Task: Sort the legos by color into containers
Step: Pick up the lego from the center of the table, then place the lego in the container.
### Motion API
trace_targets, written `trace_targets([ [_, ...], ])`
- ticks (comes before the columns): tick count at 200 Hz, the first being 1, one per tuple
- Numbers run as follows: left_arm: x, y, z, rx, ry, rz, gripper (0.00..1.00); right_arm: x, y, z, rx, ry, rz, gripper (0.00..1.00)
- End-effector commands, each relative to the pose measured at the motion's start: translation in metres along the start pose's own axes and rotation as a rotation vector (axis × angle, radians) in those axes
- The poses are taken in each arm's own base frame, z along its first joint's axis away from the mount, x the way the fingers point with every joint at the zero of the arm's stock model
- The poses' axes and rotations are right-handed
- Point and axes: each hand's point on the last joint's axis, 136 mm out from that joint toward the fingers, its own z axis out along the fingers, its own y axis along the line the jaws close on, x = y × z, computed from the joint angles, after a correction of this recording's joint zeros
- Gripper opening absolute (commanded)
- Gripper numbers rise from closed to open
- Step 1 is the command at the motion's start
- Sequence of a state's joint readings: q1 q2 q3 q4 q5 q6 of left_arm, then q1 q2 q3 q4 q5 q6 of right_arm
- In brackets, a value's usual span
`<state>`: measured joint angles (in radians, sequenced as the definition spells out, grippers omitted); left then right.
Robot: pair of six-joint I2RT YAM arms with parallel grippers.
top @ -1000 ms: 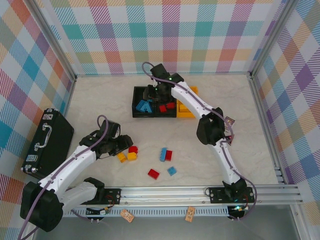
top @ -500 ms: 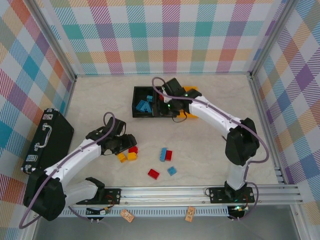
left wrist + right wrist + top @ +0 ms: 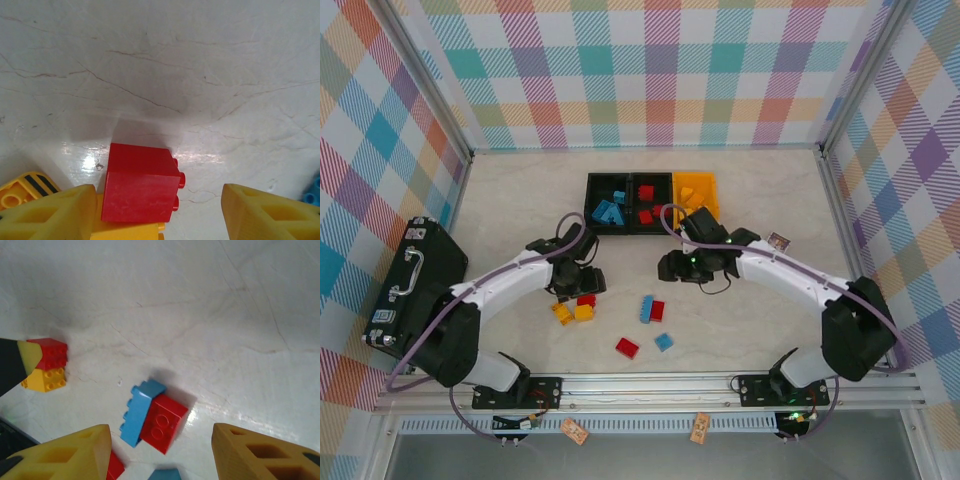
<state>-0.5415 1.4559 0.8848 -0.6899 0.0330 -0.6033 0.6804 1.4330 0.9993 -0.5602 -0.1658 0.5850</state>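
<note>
Right gripper [image 3: 672, 267] swung back from the containers [image 3: 629, 205], jaws wide over a blue lego [image 3: 136, 412], left gripper [image 3: 584, 283] spread open above a red lego [image 3: 142, 185]

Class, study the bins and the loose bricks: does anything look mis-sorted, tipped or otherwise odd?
Nothing looks mis-sorted: the bins hold blue, red and yellow-orange bricks apart. One loose blue brick stands tipped on its edge, leaning against a red brick.
</note>
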Motion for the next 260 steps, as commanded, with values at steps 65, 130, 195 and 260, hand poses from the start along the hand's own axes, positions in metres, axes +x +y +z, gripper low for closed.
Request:
trace_targets([
  [65,0.0,0.0,0.017,-0.106,0.037,0.077,0.46,0.008,-0.005,-0.003,-0.002,-0.022,0.046,0.55],
  [130,-0.02,-0.026,0.004,-0.049,0.002,0.089,0.37,0.012,-0.007,-0.012,-0.01,-0.048,0.049,0.55],
  [195,-0.064,-0.094,-0.011,0.047,-0.079,0.113,0.37,0.02,-0.019,-0.025,-0.012,-0.088,0.064,0.57],
  [260,-0.115,-0.157,-0.025,0.128,-0.172,0.128,0.37,0.022,-0.038,-0.033,0.006,-0.101,0.08,0.58],
])
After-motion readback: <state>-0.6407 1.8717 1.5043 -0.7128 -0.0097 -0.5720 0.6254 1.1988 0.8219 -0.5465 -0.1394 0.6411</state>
